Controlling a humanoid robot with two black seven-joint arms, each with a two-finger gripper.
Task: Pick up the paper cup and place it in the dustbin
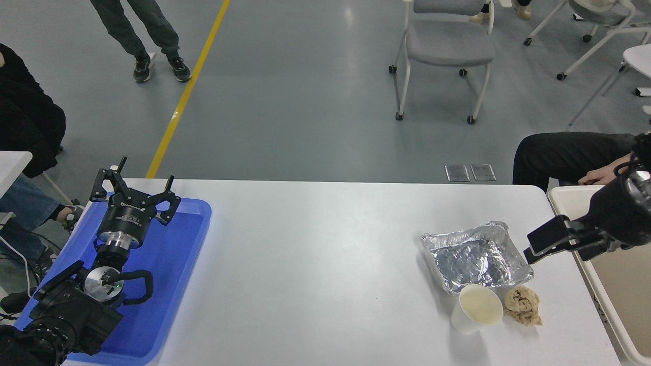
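Observation:
The white paper cup point(475, 308) stands upright on the white table point(325, 254), near its front right, just in front of the silver foil tray point(475, 255) and touching or nearly touching the crumpled brown paper wad point(522, 305). The cream dustbin point(564, 195) stands off the table's right end, partly cut off by the picture edge. My right gripper point(544, 244) comes in from the right edge. It hangs open and empty above the table's right edge, beside the foil tray and up and to the right of the cup. My left gripper point(135, 195) is open and parked over the blue tray point(173, 264).
A seated person's legs and a hand point(600, 175) are just behind the dustbin. Another person sits at the far left point(25, 117), and one stands on the floor behind point(147, 35). A grey wheeled chair point(447, 46) stands farther back.

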